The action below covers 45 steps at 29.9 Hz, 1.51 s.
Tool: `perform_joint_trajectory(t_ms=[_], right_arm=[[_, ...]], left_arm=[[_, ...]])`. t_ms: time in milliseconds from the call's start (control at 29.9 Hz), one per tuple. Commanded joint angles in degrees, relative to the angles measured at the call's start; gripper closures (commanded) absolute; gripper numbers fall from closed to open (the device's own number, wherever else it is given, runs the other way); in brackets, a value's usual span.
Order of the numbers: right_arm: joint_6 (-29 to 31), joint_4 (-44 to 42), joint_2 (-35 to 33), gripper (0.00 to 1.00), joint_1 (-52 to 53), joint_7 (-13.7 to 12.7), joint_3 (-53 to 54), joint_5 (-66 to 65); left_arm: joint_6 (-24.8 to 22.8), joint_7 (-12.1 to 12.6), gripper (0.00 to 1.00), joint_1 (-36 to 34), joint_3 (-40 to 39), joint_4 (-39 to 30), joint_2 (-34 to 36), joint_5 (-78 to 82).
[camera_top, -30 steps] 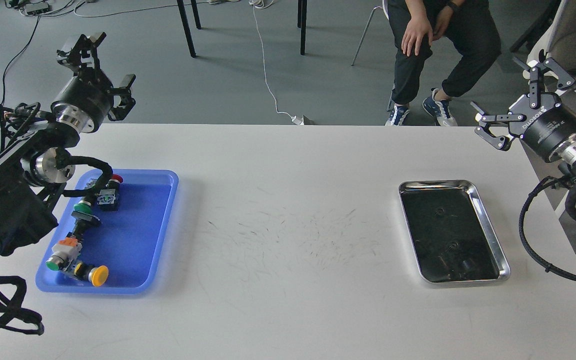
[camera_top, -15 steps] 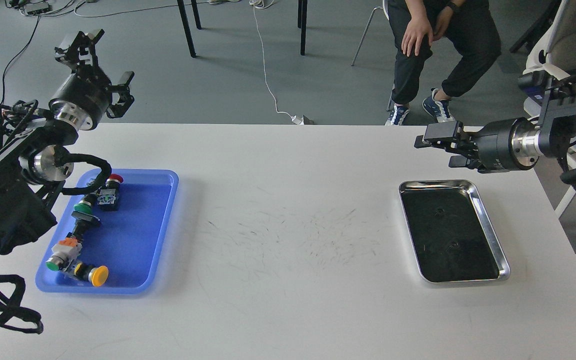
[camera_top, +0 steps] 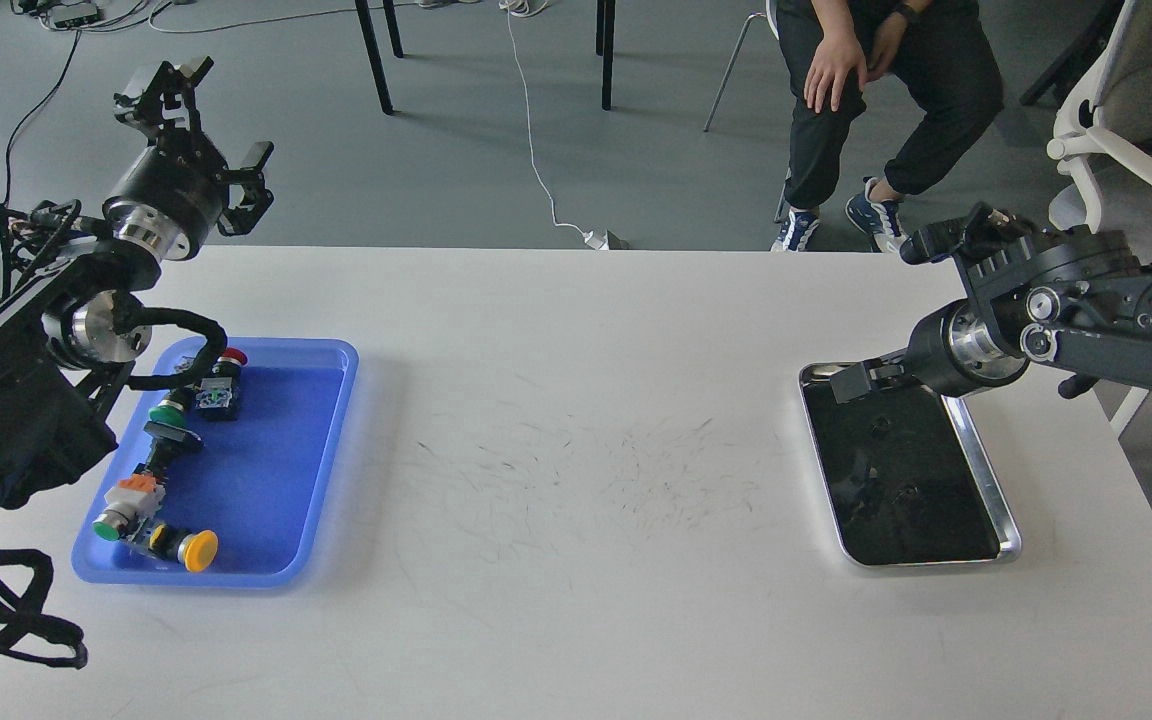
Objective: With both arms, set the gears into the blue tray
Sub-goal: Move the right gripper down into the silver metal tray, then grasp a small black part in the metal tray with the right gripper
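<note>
Right gripper point(camera_top: 851, 381) is hovering at the silver tray's point(camera_top: 991, 490) 12 o'clock rim, jaws unreadable, perhaps closed; left gripper point(camera_top: 206, 125) is holding its jaws spread wide.

Your blue tray point(camera_top: 266, 470): rectangular plastic, rounded corners, raised rim, lying flat at the left of the surface point(camera_top: 576, 560). Your gears point(camera_top: 879, 425): small dark rings, faint against the dark floor of the silver tray point(camera_top: 986, 475) at right; you can make out two.
</note>
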Motion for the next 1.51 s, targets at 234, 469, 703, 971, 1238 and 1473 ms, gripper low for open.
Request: perform_joint_trajectory(t_ms=[234, 469, 703, 971, 1238, 1473], right_arm=[[-0.1, -5.5, 1.1, 0.07, -4.6, 0.2, 0.1, -0.1], [-0.2, -9.3, 4.5, 0.14, -7.4, 0.3, 0.2, -0.1], [-0.2, -12.0, 6.9, 0.21, -8.4, 0.5, 0.2, 0.0], [0.4, -12.5, 7.7, 0.36, -9.3, 0.6, 0.1, -0.3], [0.4, -13.4, 7.9, 0.58, -9.8, 0.6, -0.2, -0.5], [0.4, -14.7, 7.9, 0.97, -10.5, 1.1, -0.7, -1.9]], left_arm=[[-0.1, -1.4, 0.02, 0.0, 0.0, 0.0, 0.3, 0.0], [-0.1, -1.9, 0.02, 0.0, 0.0, 0.0, 0.6, 0.0], [-0.1, -2.0, 0.02, 0.0, 0.0, 0.0, 0.8, 0.0], [-0.1, -2.0, 0.02, 0.0, 0.1, 0.0, 0.9, 0.0], [-0.1, -2.0, 0.02, 0.1, 0.1, 0.0, 0.9, 0.0], [-0.1, -2.1, 0.02, 0.2, 0.1, 0.0, 1.0, 0.0]])
